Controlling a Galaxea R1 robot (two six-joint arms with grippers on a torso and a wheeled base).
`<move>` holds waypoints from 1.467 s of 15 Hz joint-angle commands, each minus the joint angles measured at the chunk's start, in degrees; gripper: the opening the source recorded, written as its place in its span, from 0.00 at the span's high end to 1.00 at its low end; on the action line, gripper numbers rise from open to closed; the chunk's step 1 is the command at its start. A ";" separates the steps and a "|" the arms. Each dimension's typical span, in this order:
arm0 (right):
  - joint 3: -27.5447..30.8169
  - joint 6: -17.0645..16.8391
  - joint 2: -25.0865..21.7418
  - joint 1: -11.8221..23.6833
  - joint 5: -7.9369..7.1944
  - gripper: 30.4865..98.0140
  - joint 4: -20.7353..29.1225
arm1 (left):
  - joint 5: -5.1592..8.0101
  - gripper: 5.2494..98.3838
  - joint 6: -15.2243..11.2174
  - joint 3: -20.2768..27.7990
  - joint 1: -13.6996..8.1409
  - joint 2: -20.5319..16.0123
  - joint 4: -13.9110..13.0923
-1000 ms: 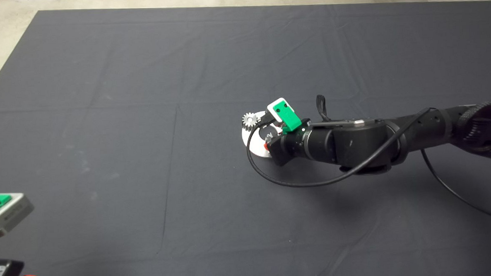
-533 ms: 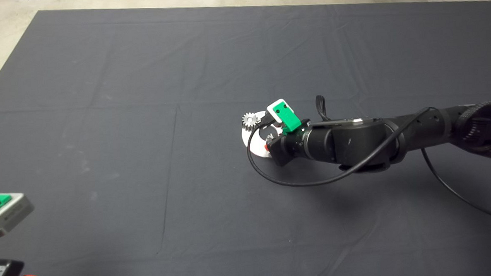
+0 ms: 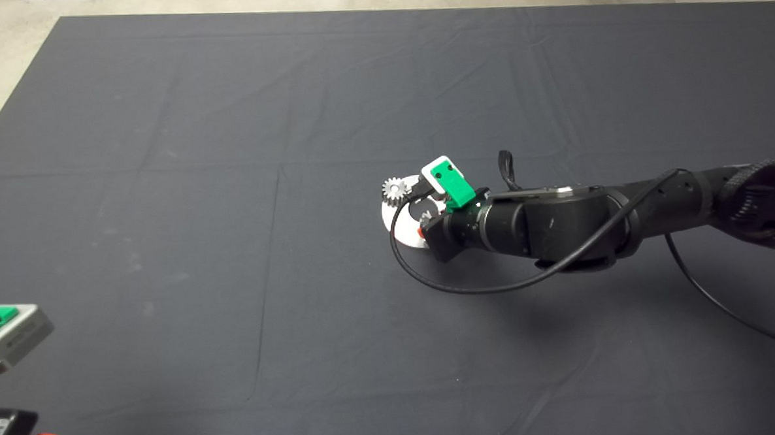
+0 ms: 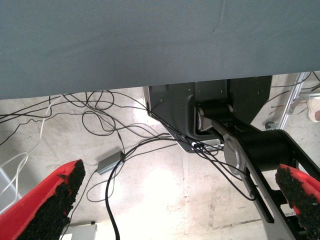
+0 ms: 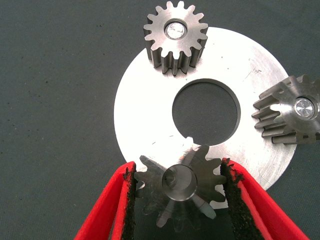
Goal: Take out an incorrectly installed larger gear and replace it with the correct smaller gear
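Right gripper (image 5: 177, 200) closed on the smaller gear (image 5: 180, 184) at the ring plate (image 5: 145, 107); I see no change from half a second ago.

From my station the arm, cable (image 3: 469, 286) and plate sit as before. The gear is pinched between both red fingers (image 5: 117, 205), sitting on the plate's rim nearest the wrist camera, blurred. Two paler gears (image 5: 175, 36) stand on pins beyond the fingertips, one (image 5: 290, 111) cut by the frame edge. In the head view the wrist hides most of the plate. The larger gear is not visible to me. Left gripper (image 4: 175, 210) is parked, fingers spread, over floor cables (image 4: 100, 125).
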 commanded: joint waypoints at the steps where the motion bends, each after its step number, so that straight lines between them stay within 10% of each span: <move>1: 1.72 -0.10 0.33 1.32 0.70 0.85 1.07 | 0.39 0.01 0.05 0.89 0.04 -0.18 -0.86; 22: 2.11 -0.10 0.28 0.09 0.35 0.85 0.01 | 0.39 0.01 -0.03 0.90 0.04 -0.26 -0.86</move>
